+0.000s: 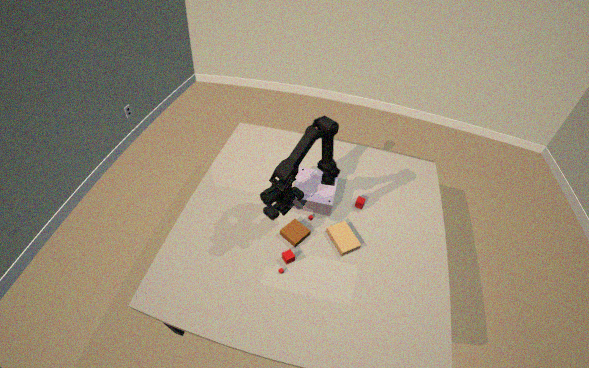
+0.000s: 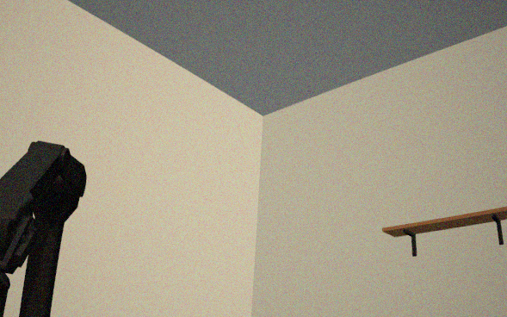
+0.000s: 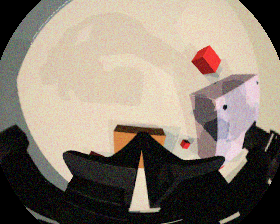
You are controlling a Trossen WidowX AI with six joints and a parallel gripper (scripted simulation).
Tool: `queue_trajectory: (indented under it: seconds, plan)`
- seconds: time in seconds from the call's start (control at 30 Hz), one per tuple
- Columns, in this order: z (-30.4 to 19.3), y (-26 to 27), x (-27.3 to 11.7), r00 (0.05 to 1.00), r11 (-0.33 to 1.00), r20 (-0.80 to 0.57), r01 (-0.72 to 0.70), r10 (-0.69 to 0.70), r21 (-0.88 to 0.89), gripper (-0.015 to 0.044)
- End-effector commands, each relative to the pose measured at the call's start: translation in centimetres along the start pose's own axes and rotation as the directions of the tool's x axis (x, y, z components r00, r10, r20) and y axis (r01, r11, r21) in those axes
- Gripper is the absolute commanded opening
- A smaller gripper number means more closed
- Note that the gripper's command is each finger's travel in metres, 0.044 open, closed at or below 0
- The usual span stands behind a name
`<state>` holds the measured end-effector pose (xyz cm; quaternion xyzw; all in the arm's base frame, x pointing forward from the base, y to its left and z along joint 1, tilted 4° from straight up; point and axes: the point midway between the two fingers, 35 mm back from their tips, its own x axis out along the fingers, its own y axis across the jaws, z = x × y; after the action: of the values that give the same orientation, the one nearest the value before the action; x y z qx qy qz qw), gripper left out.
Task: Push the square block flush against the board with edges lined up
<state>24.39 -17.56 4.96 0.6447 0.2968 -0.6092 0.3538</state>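
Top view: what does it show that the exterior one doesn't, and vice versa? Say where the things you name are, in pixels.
Only top: the brown square block [image 1: 294, 232], the pale rectangular board [image 1: 343, 238], red cubes [image 1: 288, 256] [image 1: 360, 202], the tabletop [image 1: 207, 225], the gripper [image 1: 271, 213], a wall outlet [image 1: 127, 111].

Only exterior: the bracketed wooden wall shelf [image 2: 451, 221], the ceiling [image 2: 264, 39].

Both: black arm [image 1: 326, 126] [image 2: 49, 181], pale walls [image 1: 367, 55] [image 2: 165, 172].
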Motion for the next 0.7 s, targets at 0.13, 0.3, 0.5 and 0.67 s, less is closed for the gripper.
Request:
queue_trajectory:
  seconds: [0.13,0.3,0.5,0.67]
  plan:
    - [1.3,0.0,0.0,1.0,1.0,-0.001,-0.004,0.004,-0.003,0.0]
    - [2.2,0.0,0.0,1.0,1.0,0.0,-0.004,0.004,-0.003,0.0]
    - [2.2,0.0,-2.5,1.0,1.0,0.002,-0.003,0.003,-0.001,0.0]
    - [2.2,-0.1,-5.0,1.0,1.0,0.0,-0.004,0.004,-0.003,0.0]
